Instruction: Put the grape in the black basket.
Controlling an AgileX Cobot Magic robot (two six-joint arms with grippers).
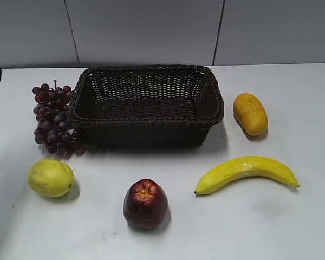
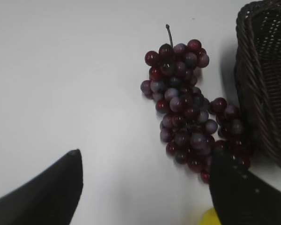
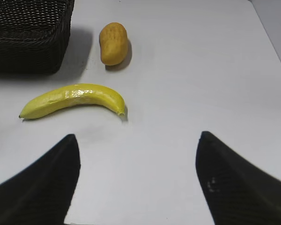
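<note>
The grape (image 1: 54, 117) is a dark red-purple bunch lying on the white table against the left side of the black basket (image 1: 206, 116). The left wrist view shows the grape (image 2: 187, 108) with its stem pointing away, beside the basket (image 2: 267, 89) at the right edge. My left gripper (image 2: 145, 157) is open and empty; its right finger overlaps the bunch's near end in the picture. My right gripper (image 3: 138, 140) is open and empty over bare table. The basket is empty. Only the tip of my left gripper's jaws shows in the exterior view, at the left edge.
A lemon (image 1: 50, 177), a dark red apple (image 1: 145, 204), a banana (image 1: 246, 172) and an orange oblong fruit (image 1: 249, 113) lie around the basket. The right wrist view shows the banana (image 3: 72, 101), the orange fruit (image 3: 114, 43) and the basket's corner (image 3: 30, 35).
</note>
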